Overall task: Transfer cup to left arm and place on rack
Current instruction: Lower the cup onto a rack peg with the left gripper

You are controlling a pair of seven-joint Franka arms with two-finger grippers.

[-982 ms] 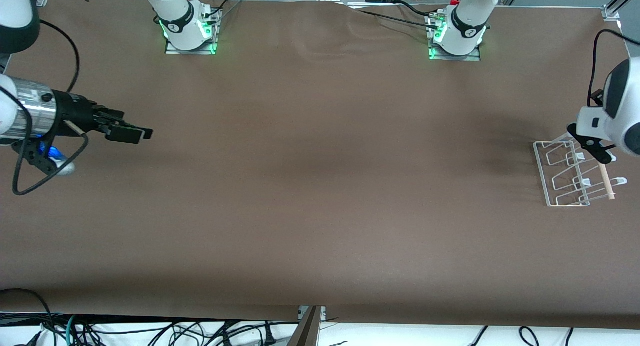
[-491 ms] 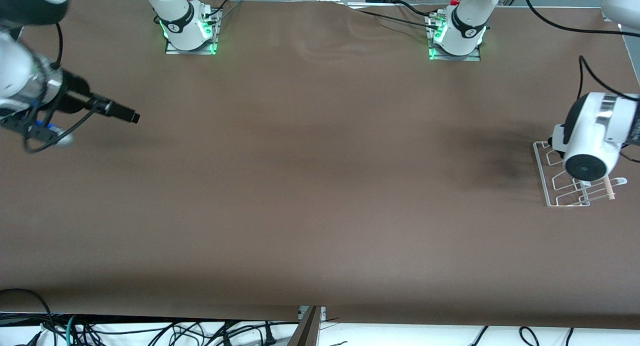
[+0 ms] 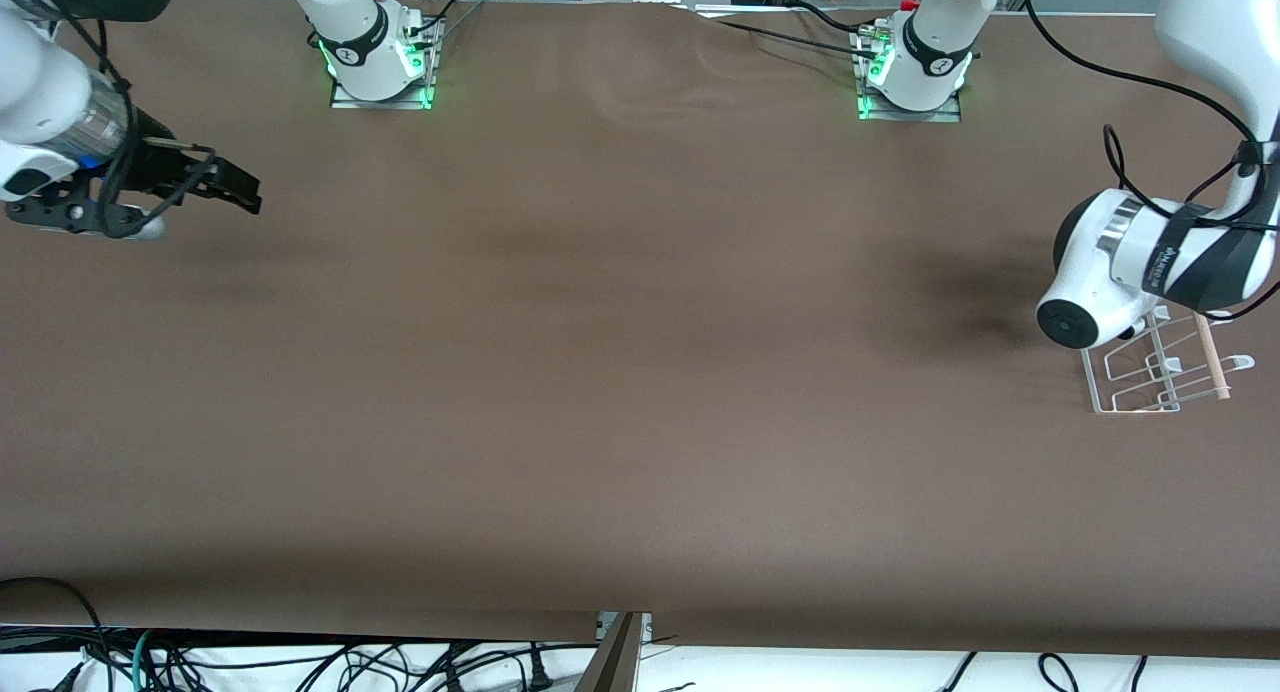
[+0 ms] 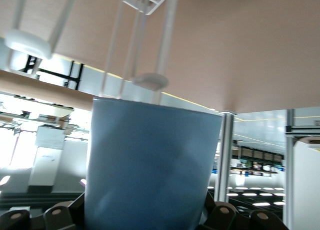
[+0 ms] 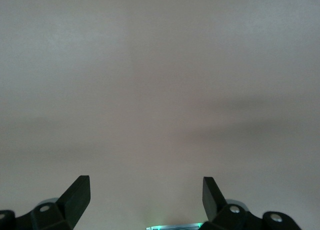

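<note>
Pinching the cup (image 4: 150, 165) by its smooth tapered sides, the left pincer (image 4: 145, 217) hangs over the rack (image 3: 1150, 377) at the left arm's end of the worktop (image 3: 640, 372). Light, slippery plastic probably needs a mid-wall hold. Right pincer (image 5: 146, 195) waits spread, empty.

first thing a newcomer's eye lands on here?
Probably the cup, light blue and filling the left wrist view, clamped in the left gripper over the rack at the left arm's end of the table. Then the right gripper, open and empty over the bare brown table at the right arm's end.
</note>
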